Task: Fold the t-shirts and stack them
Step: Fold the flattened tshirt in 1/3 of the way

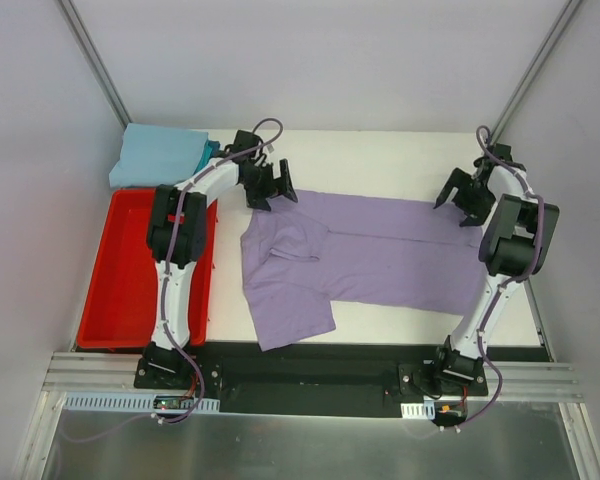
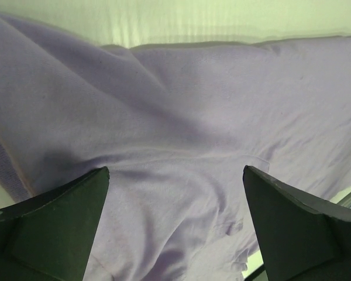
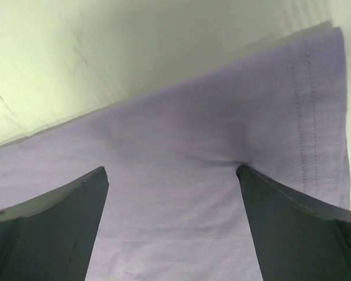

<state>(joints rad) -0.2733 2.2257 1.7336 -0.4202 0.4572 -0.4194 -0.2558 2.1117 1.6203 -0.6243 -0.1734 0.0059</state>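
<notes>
Lavender t-shirt [image 1: 380, 255] lies spread across mid bench [image 1: 380, 160], far side partly folded. Left claw [image 1: 277, 197] & right claw [image 1: 460, 207] both released, over its far edge (one ea. end). Folded light-blue t-shirt [image 1: 155, 155] sits far-left.

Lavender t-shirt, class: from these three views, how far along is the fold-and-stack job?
Done: a folded light blue t-shirt sits beyond the red bin. In hand: the lavender t-shirt lies spread and rumpled on the table, with the left tool and right tool both open over its far edge, gripping nothing. Left: finish folding it and stack it on the blue one.
</notes>
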